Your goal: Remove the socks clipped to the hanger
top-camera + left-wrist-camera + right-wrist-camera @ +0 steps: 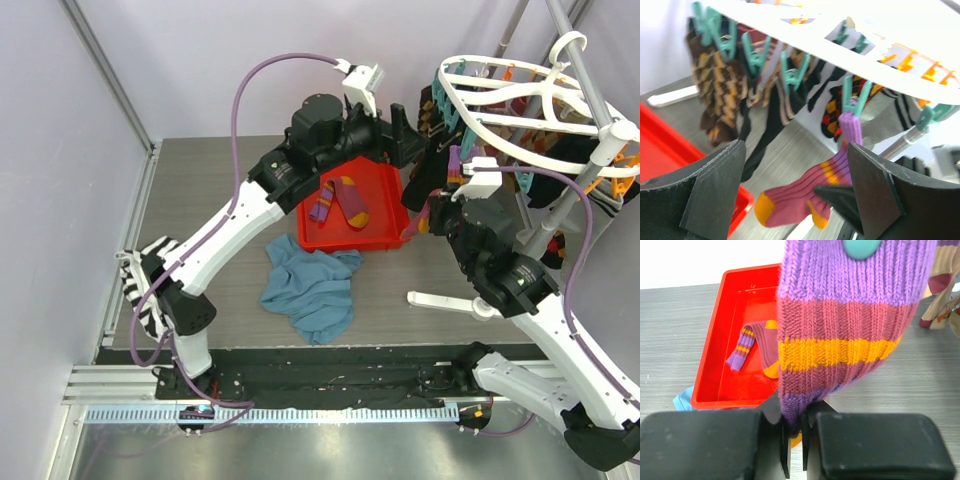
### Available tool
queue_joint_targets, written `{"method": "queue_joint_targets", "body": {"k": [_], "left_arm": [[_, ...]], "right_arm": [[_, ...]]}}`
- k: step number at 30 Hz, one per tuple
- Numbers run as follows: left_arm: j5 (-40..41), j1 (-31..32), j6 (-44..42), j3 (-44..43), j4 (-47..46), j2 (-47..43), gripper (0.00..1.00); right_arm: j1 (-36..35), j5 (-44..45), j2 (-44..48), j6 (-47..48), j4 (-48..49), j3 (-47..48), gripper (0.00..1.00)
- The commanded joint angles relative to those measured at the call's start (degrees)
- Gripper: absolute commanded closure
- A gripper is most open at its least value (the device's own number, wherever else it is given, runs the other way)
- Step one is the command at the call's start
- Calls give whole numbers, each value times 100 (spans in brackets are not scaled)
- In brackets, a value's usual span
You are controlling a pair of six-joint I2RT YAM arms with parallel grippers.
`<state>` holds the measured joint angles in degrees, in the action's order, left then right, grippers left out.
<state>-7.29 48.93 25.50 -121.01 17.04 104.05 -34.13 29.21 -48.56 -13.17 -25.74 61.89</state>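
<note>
The white oval hanger (520,95) stands at the back right with several socks on teal and orange clips. A purple, pink and orange striped sock (840,330) hangs from a teal clip (860,247). My right gripper (796,440) is shut on this sock's lower part. It also shows in the left wrist view (800,195), under its clip (855,97). My left gripper (795,165) is open and empty, just left of that sock and below the hanger rim. A brown argyle sock (715,90) and a dark sock (765,130) hang to the left.
A red tray (320,235) behind the centre holds one striped sock (340,200). A blue cloth (310,285) lies in front of it. A black-and-white striped cloth (140,280) lies at the left. The hanger's white stand foot (450,300) lies on the table by my right arm.
</note>
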Motion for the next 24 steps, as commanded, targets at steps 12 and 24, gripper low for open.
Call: {"method": "queue_joint_targets", "body": {"k": [12, 24], "left_arm": [[-413, 275, -202, 67, -763, 46, 12], [-799, 275, -669, 2335, -1263, -1201, 7]], "right_arm": [[-15, -74, 311, -221, 61, 156, 99], [-23, -30, 707, -502, -204, 280, 99]]}}
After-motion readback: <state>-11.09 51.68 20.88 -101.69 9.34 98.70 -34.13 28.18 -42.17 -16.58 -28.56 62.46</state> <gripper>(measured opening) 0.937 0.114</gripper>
